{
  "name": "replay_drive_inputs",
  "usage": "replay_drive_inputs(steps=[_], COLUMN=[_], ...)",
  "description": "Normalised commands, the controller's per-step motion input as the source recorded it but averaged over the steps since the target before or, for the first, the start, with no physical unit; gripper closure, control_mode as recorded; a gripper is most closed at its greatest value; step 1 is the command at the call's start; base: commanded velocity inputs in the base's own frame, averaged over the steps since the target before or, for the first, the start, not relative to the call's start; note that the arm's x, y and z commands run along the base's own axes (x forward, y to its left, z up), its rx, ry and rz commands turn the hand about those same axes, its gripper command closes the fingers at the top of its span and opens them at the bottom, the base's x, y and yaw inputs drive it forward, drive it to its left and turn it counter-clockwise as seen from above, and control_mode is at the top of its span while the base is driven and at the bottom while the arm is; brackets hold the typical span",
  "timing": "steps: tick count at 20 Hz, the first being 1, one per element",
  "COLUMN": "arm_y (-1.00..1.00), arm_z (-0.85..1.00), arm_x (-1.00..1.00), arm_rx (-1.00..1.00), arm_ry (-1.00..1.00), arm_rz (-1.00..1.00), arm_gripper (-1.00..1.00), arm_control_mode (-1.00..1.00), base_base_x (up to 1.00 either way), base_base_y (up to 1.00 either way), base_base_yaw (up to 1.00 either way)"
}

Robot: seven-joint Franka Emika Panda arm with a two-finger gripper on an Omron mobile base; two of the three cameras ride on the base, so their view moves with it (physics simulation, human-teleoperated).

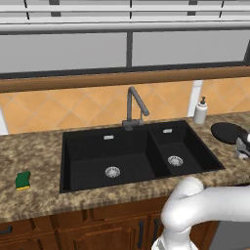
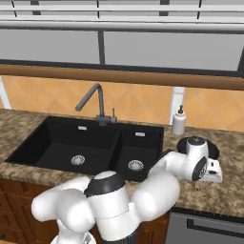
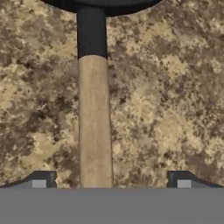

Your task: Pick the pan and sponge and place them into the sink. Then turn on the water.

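Wooden-handled round black pan (image 3: 93, 118) on speckled granite counter (image 3: 166, 87).

A home kitchen is shown. A black rectangular double-basin sink (image 1: 83, 156) with a grey gooseneck faucet (image 1: 134, 105) is set into a speckled brown granite counter (image 1: 29, 151). Orange diagonal tiles (image 1: 73, 107) are laid along the wall behind it, under a wide window (image 1: 63, 51). Brown wooden cabinet fronts (image 1: 73, 227) are seen below, and a white soap dispenser bottle (image 1: 200, 111) is stood by the sink.
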Motion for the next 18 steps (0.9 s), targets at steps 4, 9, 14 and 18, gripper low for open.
replay_drive_inputs(steps=[4,9,14,18], arm_y=[-0.04,-0.03,0.00,0.11], arm_z=[-0.47,-0.67,-0.66,-0.69], arm_x=[0.07,0.15,-0.10,-0.26], arm_rx=[0.00,0.02,0.11,0.12], arm_ry=[0.00,0.01,0.07,0.13], arm_rz=[0.00,0.02,0.14,0.20], arm_gripper=[-1.00,1.00,1.00,1.00], arm_control_mode=[-1.00,-1.00,-1.00,-1.00], base_base_x=[0.00,0.00,0.00,0.00], base_base_y=[0.00,0.00,0.00,0.00], base_base_yaw=[0.00,0.00,0.00,0.00])
